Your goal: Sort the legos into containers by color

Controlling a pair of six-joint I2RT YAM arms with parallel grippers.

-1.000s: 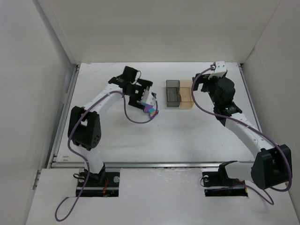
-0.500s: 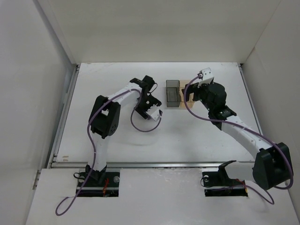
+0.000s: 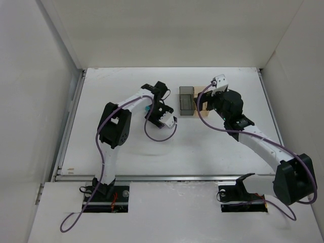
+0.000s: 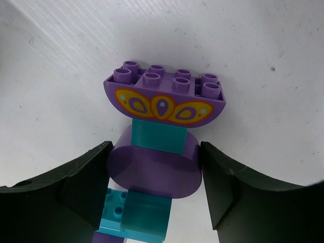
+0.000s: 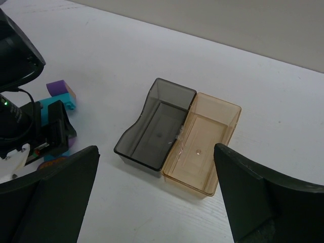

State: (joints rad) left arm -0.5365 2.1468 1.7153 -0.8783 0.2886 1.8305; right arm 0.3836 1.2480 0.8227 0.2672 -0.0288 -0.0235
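We begin with the white worktop [image 3: 126, 152], where the left arm [image 3: 112, 126] rises from the near edge and folds over toward the middle, and the right arm [image 3: 263, 144] reaches from the near right corner toward the far edge. Next in size are the two containers, side by side and touching, a little right of the middle and nearer the far edge than the near one. The dark grey bin [image 5: 158, 126] is on the side of the left edge, the amber bin [image 5: 202, 142] on the side of the right edge. Above them hangs the right gripper [image 5: 155, 148], jaws spread wide with nothing between them. The left gripper [image 4: 156, 147] is down over the legos [image 4: 157, 152] (one joined cluster, as far as we can see), about midway between the left and right edges, near the dark grey bin but apart from it. Its fingers [image 4: 76, 187] flank a purple rounded piece [image 4: 152, 174], their inner edges meeting its sides; we cannot tell whether they press on it. Past that piece comes a teal brick [image 4: 157, 135], then a purple half-round brick [image 4: 164, 104] with a yellow pattern and its studs in view. A second teal brick [image 4: 136, 215] lies between the fingers, closest to the wrist camera.
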